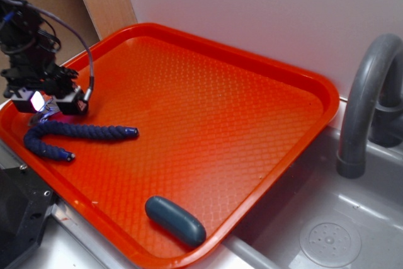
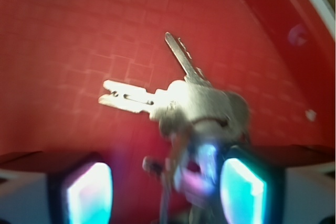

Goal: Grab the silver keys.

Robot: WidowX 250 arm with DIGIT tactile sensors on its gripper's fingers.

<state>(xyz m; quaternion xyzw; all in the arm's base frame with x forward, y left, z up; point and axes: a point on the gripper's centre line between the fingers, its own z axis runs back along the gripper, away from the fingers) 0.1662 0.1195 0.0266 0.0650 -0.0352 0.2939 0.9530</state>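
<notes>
The silver keys (image 2: pixel 194 100) lie fanned on the orange tray (image 2: pixel 79 35). Two blades point up and left, and the ring end sits between my fingers, nearer the right pad (image 2: pixel 241 190). My gripper (image 2: pixel 165 182) is open, its glowing pads wide apart on either side of the ring end, and the image is blurred. In the exterior view my gripper (image 1: pixel 53 108) is low at the tray's (image 1: pixel 208 111) far-left edge and partly hides the keys beneath it.
A twisted dark-blue rope (image 1: pixel 82 132) curves just in front of my gripper. A dark teal capsule (image 1: pixel 175 220) lies near the tray's front rim. To the right are a grey faucet (image 1: pixel 365 92) and a sink (image 1: pixel 327 237). A white wall is behind.
</notes>
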